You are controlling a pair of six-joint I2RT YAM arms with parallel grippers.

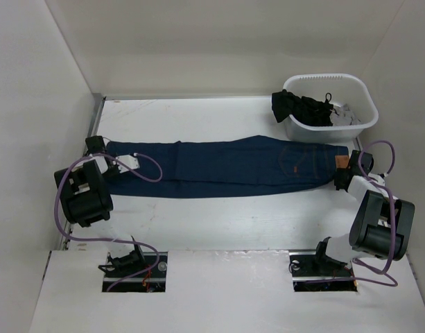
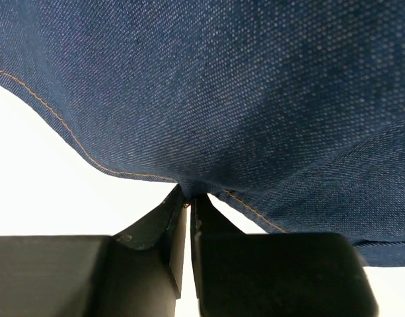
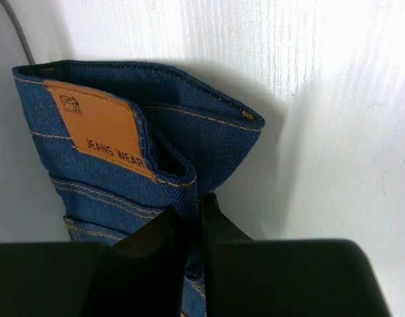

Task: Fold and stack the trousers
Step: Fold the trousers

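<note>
Your left claw (image 2: 187, 201) clenched on jeans (image 1: 226, 165) hem, right claw (image 3: 194, 210) grasping waistband. Jeans lie full-length on worktop (image 1: 233, 225) — cross-fold, stacking not yet done.

The trousers (image 1: 219, 170) are dark navy-blue denim jeans with orange-brown stitching and a tan patch (image 3: 100, 129) on the waistband that reads "JEANS WEAR". They lie folded lengthwise, one leg over the other, stretched out flat in a long band from nine o'clock to three o'clock. The hems are at nine and the doubled-over waistband at three.
</note>
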